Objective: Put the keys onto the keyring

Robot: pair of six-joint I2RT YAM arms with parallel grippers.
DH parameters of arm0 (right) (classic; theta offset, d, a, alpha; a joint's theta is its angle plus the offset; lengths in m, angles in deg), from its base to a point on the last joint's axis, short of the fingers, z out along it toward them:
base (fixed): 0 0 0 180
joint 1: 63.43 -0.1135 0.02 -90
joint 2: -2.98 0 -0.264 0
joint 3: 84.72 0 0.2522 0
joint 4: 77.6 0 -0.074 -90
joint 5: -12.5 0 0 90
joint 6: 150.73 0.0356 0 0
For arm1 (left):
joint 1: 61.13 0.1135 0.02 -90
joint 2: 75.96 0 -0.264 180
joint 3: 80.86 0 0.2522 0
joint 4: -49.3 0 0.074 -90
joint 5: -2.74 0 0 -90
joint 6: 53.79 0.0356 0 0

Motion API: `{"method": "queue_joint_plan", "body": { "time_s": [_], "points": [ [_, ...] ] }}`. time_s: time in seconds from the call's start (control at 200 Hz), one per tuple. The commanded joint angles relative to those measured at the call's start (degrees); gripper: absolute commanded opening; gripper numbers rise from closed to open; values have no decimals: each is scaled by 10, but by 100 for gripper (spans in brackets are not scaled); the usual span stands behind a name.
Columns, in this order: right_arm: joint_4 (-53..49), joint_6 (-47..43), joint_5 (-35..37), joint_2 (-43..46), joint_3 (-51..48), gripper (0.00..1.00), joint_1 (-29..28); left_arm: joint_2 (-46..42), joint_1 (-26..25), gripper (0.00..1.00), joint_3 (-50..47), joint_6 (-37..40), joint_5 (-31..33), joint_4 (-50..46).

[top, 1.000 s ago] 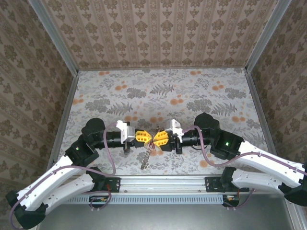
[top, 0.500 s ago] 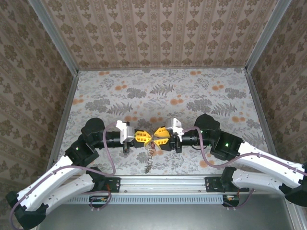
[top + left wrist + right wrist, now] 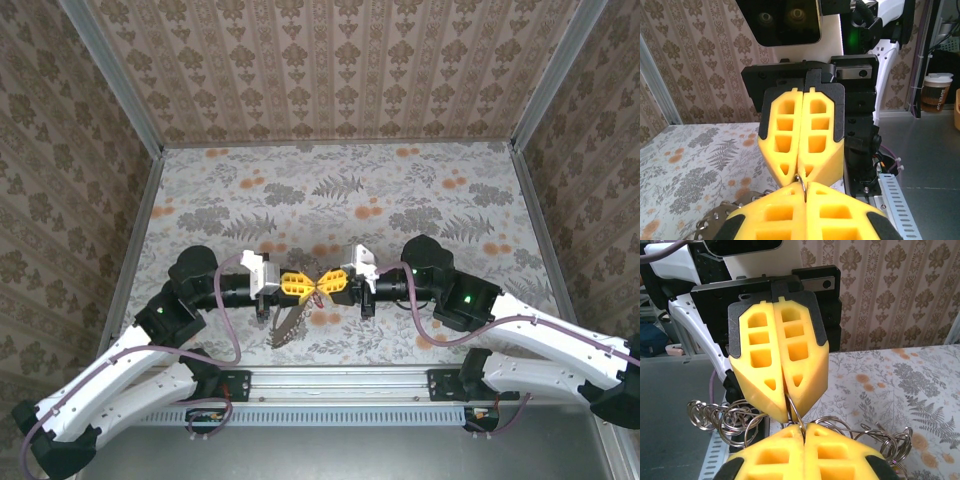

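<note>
Yellow and pressed tight together, the right gripper (image 3: pixel 803 427) is clenching the near side of the keyring (image 3: pixel 796 416), a thin wire hoop, at the bottom of its own wrist view. Just beyond, tip to tip with it, the left gripper (image 3: pixel 785 412) is clamping the far side of that same hoop, so the wire is bridging the small gap between them. A chain of small silver loops (image 3: pixel 722 417) is dangling from the hoop and spilling out to both sides under the fingers. Which of the dangling bits are the keys, I cannot tell. Farther off, the flowered table (image 3: pixel 920 375) is running back to the patterned wall (image 3: pixel 890 285).

By my reading, the hoop is being steadied for threading. To do that well, one gripper should be acting as a fixed anchor while the other is making only small moves. Pulling apart risks bending the wire or tearing it from a grip. Keeping the tips level should help in stopping the hoop from twisting.
</note>
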Motion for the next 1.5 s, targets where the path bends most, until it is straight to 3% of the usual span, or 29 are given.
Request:
{"method": "queue_joint_plan", "body": {
  "time_s": [0.0,0.075,0.26,0.55,0.765,1.09,1.28,1.415,1.5],
  "points": [
    [-14,-16,9,11,19,0,-2,5,-1,0,35,9,26,-10],
    [-58,-30,40,13,37,0,-2,5,-3,0,57,29,79,-68],
    [-189,-62,107,-16,104,0,3,19,-12,11,111,57,157,-176],
    [-289,-95,133,-65,172,0,3,68,-35,18,184,89,194,-278],
    [-292,-104,117,-73,178,0,11,103,-41,24,209,96,146,-309],
    [-267,-99,91,-54,153,0,24,143,-46,27,206,82,124,-314],
    [-255,-81,89,-43,131,0,36,156,-33,27,215,61,223,-346],
    [-225,-17,88,-19,81,0,70,145,7,27,190,27,202,-324],
    [-221,34,116,0,49,21,90,146,11,28,171,18,191,-298]
  ]
}}
